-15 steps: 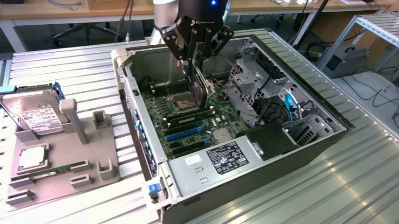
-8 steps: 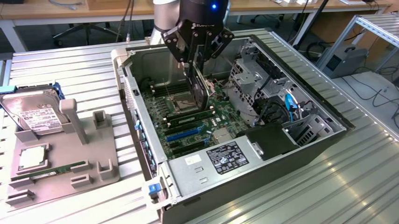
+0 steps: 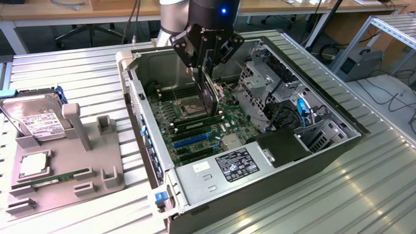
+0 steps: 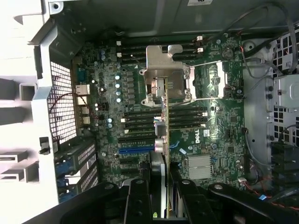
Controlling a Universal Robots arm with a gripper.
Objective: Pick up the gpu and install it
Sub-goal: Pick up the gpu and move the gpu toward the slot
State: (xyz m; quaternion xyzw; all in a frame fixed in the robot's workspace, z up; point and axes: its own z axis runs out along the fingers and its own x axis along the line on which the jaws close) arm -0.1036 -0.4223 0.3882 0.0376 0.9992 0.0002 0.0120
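Note:
The gpu (image 3: 209,95) is a thin dark card hanging edge-down inside the open computer case (image 3: 138,92). My gripper (image 3: 204,66) is shut on its top edge. The card hovers above the green motherboard (image 3: 195,139), over the CPU socket and memory slots, apart from the board. In the wrist view the gpu (image 4: 162,121) shows edge-on as a narrow strip running out from between my black fingers (image 4: 139,196), with the gripper (image 4: 161,189) clamped on it. The blue expansion slot (image 4: 135,150) lies on the board beside the card's line.
A grey holder tray (image 3: 97,161) at the exterior view's left carries a hard drive (image 3: 36,119), a processor (image 3: 32,165) and a green memory stick (image 3: 62,178). Inside the case stand a drive cage (image 3: 260,83), cables (image 3: 302,109) and the power supply (image 3: 227,168).

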